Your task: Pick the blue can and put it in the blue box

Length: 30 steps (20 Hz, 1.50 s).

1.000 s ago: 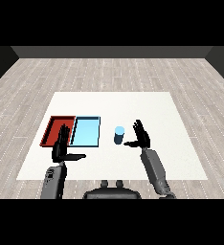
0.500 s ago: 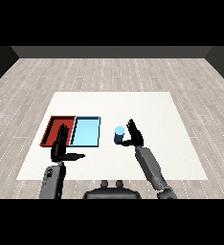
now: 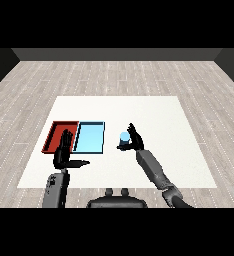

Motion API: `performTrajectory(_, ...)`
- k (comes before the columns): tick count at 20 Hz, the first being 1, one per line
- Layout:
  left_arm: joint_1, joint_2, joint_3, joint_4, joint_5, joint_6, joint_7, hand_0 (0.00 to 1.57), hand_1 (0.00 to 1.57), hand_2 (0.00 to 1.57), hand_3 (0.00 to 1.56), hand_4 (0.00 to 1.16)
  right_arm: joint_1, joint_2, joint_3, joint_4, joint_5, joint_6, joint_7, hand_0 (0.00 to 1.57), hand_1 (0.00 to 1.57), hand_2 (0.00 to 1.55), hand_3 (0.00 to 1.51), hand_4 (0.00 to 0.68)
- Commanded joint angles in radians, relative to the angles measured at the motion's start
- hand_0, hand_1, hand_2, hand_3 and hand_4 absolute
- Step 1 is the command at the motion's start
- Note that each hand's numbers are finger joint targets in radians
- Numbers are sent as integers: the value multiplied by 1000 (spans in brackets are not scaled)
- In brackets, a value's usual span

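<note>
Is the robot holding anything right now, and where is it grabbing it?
The right hand is against the side of the blue can, but whether it grips cannot be told. The left hand holds nothing.

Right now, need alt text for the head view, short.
The right hand reaches around a blue can standing on the white table, just right of the light blue tray. A red tray lies left of that one, and the left hand hangs open in front of the trays.
</note>
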Motion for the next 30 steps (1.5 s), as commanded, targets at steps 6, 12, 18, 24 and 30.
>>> performTrajectory(6,-13,-15,-17,-32,-6,24,57,0,0,0,0,0,-123,0,171,157,-188,-73,-47,0,0,0,0,0)
performTrajectory(12,-4,35,53,18,63,-52,-5,0,0,0,0,0,-191,0,212,203,-241,-87,-51,0,0,0,0,0)
performTrajectory(18,52,-5,6,-99,30,-2,45,0,0,0,0,0,-208,0,233,326,-291,-18,-115,0,0,0,0,0)
performTrajectory(24,27,-2,27,-10,47,-26,-1,0,0,0,0,0,-206,0,331,297,-418,-146,-74,0,0,0,0,0)
performTrajectory(30,-1,-15,17,-31,23,15,38,0,0,0,0,0,-284,0,444,385,-281,-378,33,1514,1514,1546,1510,542)
